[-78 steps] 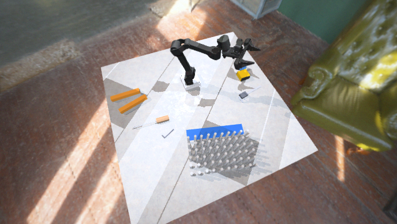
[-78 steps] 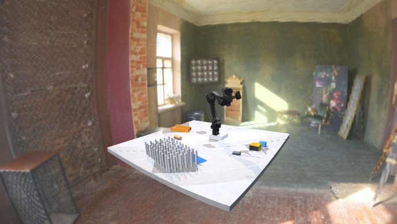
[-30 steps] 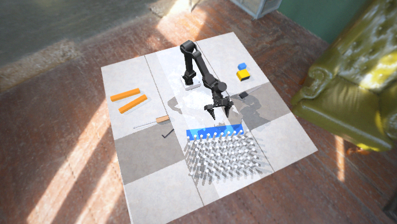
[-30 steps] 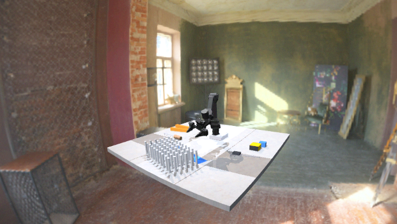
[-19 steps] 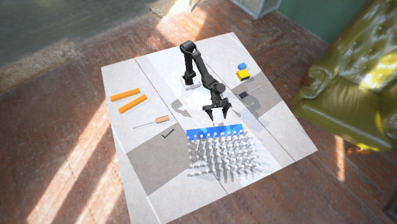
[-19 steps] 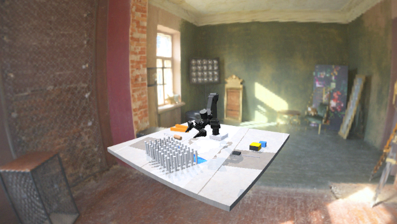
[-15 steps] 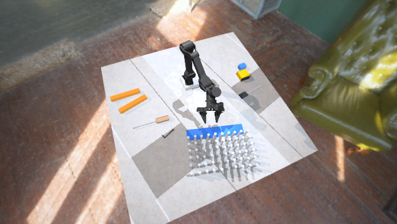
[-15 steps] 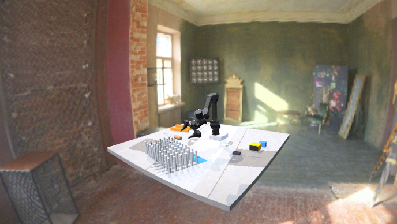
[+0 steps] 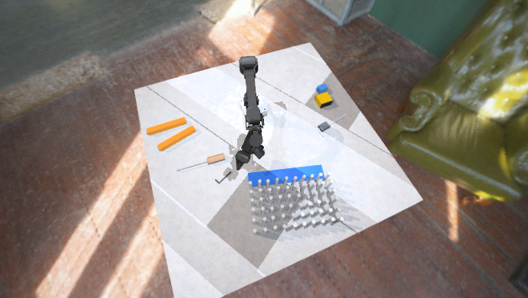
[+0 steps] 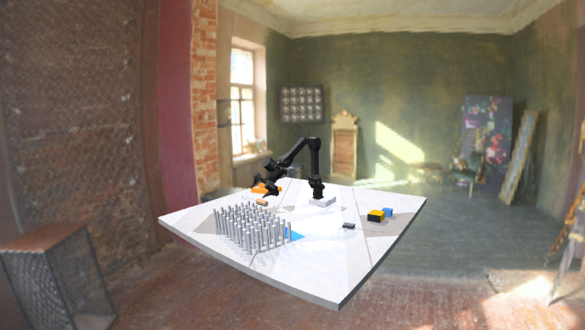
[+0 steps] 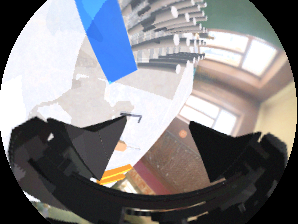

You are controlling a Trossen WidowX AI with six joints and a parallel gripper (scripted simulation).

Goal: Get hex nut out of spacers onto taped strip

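My gripper (image 11: 159, 121) is open and empty, above the table beside the strip's left end in the top view. A small dark L-shaped hook (image 9: 223, 177) (image 11: 132, 116) lies on the table, below and left of the gripper in the top view. A wooden-handled tool (image 9: 216, 158) (image 10: 261, 201) with a long thin shaft lies left of the gripper. A dark-handled tool (image 9: 324, 126) (image 10: 349, 225) with a thin rod lies at the right. The blue strip (image 9: 257, 177) (image 10: 298, 235) (image 11: 112, 45) lies in front of the upright metal spacers (image 9: 285, 179) (image 10: 249, 244) (image 11: 177, 40). The nut cannot be made out.
Two orange bars (image 9: 166, 126) (image 10: 259, 190) lie at the left of the table in the top view. A yellow and black block (image 9: 323, 99) (image 10: 376, 216) and a blue block (image 9: 321, 88) (image 10: 387, 212) stand close together at the right.
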